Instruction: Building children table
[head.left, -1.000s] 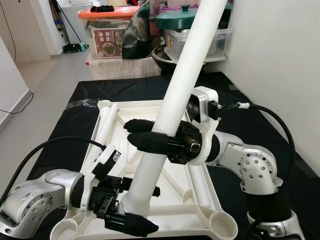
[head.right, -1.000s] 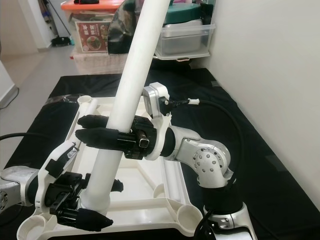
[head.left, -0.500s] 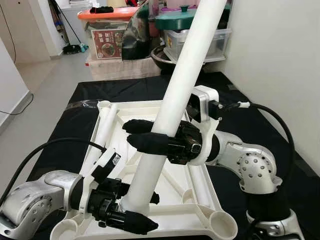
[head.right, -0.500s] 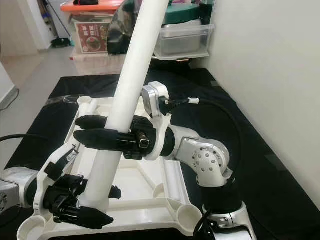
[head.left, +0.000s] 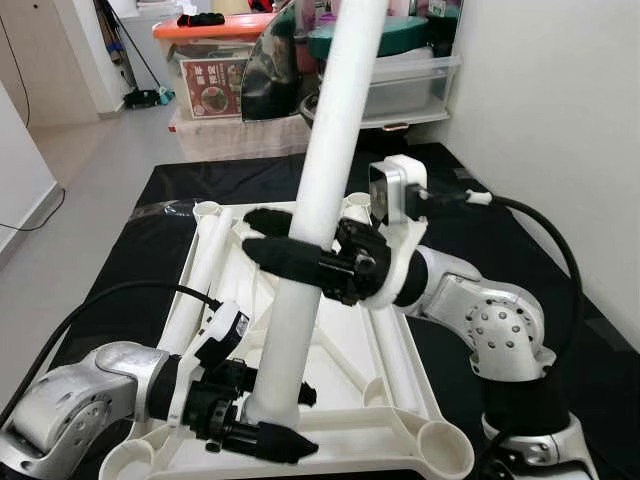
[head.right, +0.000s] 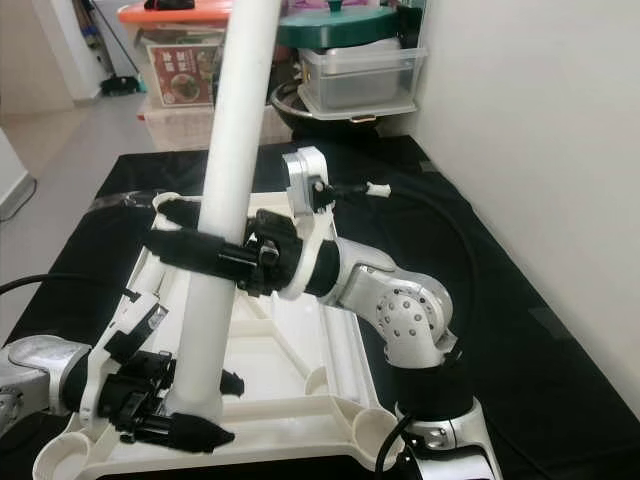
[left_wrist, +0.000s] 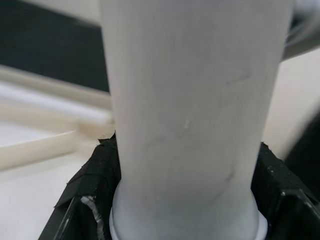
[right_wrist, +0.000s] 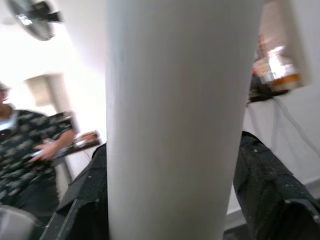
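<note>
A white table top lies upside down on a black mat, with round sockets at its corners. A long white table leg stands nearly upright with its foot on the near left part of the frame. My left gripper is shut on the leg's base, and its black fingers hug the tube. Halfway up, my right gripper is shut on the same leg. A second white leg lies along the frame's left rail.
The black mat covers a work table under the table top. Storage boxes and a pot are stacked at the back. A white wall runs close along the right. A person appears in the right wrist view.
The leg has swung from leaning right to nearly upright. My right gripper moved left and a little away with it. The left gripper stays at the base.
</note>
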